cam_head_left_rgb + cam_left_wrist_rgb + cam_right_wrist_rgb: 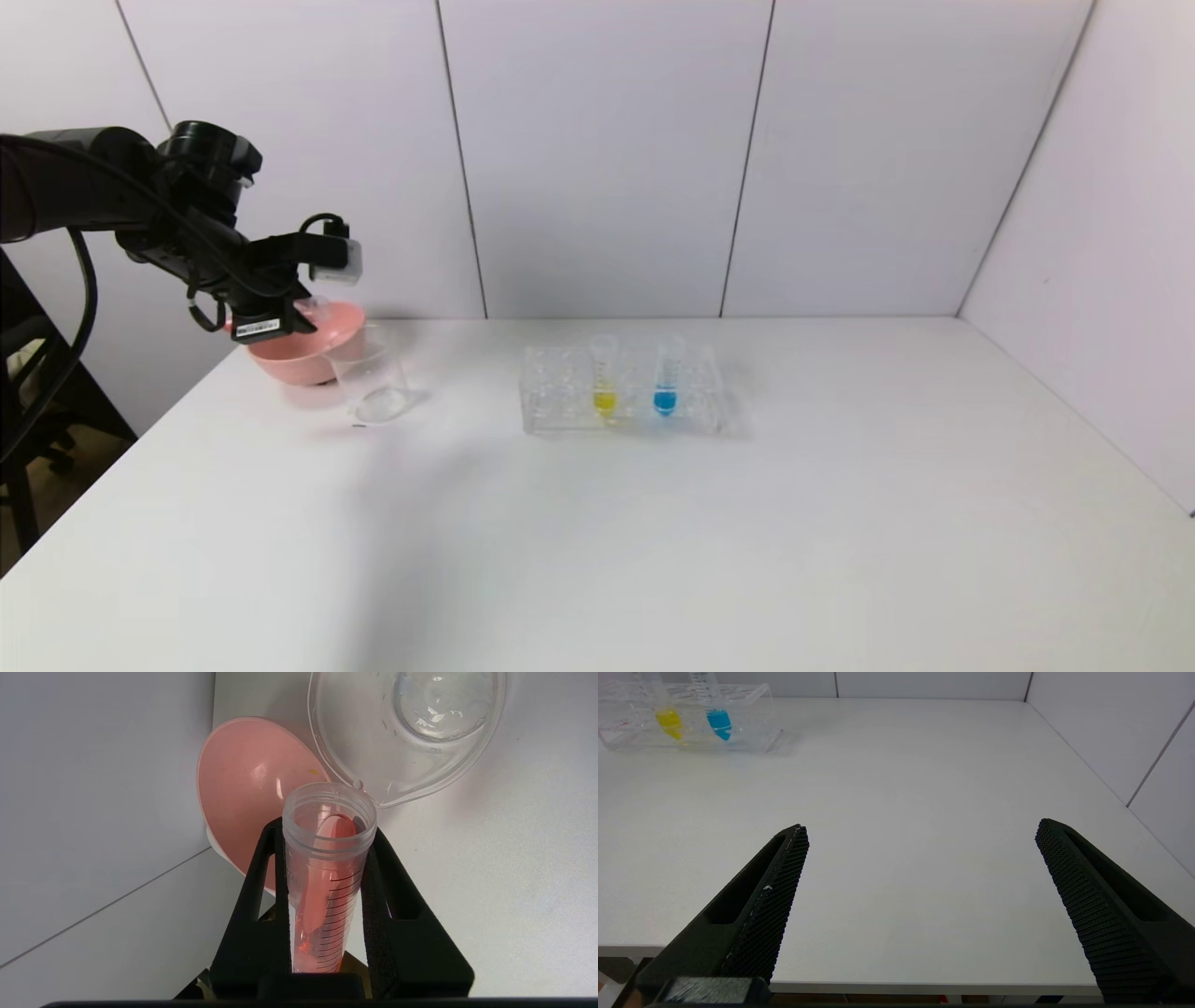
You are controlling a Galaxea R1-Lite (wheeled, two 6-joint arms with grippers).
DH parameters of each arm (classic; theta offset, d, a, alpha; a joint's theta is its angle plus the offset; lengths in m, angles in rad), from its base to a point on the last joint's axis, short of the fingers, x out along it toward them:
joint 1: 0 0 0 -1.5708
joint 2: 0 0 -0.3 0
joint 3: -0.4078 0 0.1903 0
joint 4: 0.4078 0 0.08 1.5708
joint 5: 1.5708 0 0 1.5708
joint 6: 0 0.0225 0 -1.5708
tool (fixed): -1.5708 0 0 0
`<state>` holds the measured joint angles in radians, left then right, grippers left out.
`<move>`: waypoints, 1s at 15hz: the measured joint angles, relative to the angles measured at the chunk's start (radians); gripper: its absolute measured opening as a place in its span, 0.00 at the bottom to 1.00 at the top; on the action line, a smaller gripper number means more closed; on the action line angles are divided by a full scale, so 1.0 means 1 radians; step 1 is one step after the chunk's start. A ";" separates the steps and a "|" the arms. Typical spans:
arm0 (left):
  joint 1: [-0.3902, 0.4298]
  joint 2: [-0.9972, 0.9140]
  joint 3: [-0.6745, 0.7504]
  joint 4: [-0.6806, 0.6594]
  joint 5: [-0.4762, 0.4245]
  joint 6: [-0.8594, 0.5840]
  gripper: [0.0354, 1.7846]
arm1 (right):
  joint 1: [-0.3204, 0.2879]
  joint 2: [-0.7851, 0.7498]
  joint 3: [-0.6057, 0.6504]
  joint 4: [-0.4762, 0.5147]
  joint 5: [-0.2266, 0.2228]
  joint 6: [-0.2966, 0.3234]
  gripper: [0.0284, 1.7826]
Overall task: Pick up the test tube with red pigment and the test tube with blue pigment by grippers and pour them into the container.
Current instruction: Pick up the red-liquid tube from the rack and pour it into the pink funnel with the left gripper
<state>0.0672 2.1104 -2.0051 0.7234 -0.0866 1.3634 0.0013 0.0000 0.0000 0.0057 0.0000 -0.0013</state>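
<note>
White panelled walls close in a white bench (653,541) on its far side and on the robot's right. At the far left of the bench, the left gripper (327,858) is clenched on the test tube with red pigment (327,877), tipped over so its open mouth points toward the container (406,732), a clear beaker standing just beside a pink bowl (243,793). In the left wrist view a pool of red liquid still lies along the inside of the tube, and the mouth sits at the beaker's lip rather than squarely over it; the beaker's bottom looks clear, so whether any red has gone in cannot be told, and some may have reached the bowl. The test tube with blue pigment (665,378) stands upright in the clear rack (625,392), next to a yellow tube (605,378), so that half of the job looks untouched. The right gripper (920,905) hangs released, fingers wide apart, over the near edge of the bench, well apart from the rack. Between it and the rack the bench offers open room; the tight spots are the bowl and beaker crowded near the left edge and the wall behind them.
</note>
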 joint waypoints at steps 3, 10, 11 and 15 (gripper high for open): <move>-0.003 0.001 0.000 0.000 0.000 -0.001 0.24 | 0.000 0.000 0.000 0.000 0.000 0.000 1.00; -0.008 0.004 0.000 0.000 0.001 -0.001 0.24 | 0.000 0.000 0.000 0.000 0.000 0.000 1.00; -0.008 0.004 0.000 0.000 0.004 -0.001 0.24 | 0.000 0.000 0.000 0.000 0.000 0.000 1.00; -0.015 0.007 0.000 0.000 0.029 -0.001 0.24 | 0.000 0.000 0.000 0.000 0.000 0.000 1.00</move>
<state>0.0523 2.1172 -2.0051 0.7230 -0.0577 1.3623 0.0013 0.0000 0.0000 0.0062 0.0000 -0.0009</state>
